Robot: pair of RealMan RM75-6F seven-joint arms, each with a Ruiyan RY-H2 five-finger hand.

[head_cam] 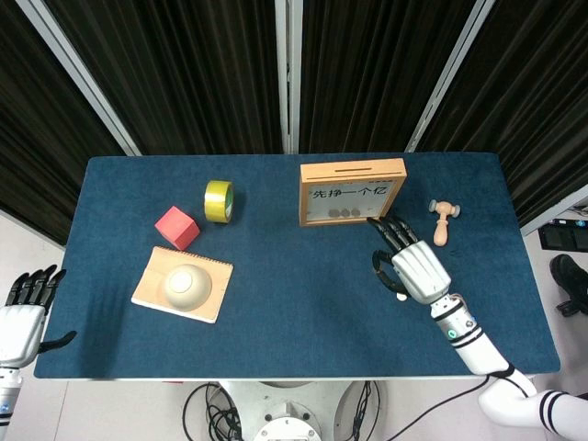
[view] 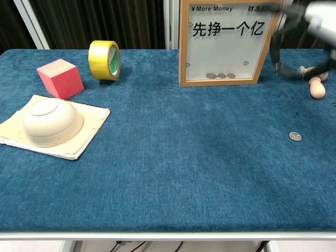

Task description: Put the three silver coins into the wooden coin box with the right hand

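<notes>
The wooden coin box (head_cam: 352,169) (view: 182,47) stands upright at the back of the blue table. Three silver coins (view: 220,75) (head_cam: 344,213) lie behind its clear front pane. Another silver coin (view: 295,136) lies flat on the cloth at the right. My right hand (head_cam: 415,266) (view: 315,16) hangs in the air, well above that coin and just right of the box. Its fingers are stretched toward the box and the thumb is apart from them. I see nothing held in it. My left hand (head_cam: 23,308) hangs off the table's near left corner with its fingers apart.
A small wooden mallet (head_cam: 444,220) (view: 313,79) lies right of the box, close under the right hand. A yellow tape roll (view: 105,60), a red cube (view: 60,78) and an upturned bowl (view: 50,121) on a pale pad occupy the left side.
</notes>
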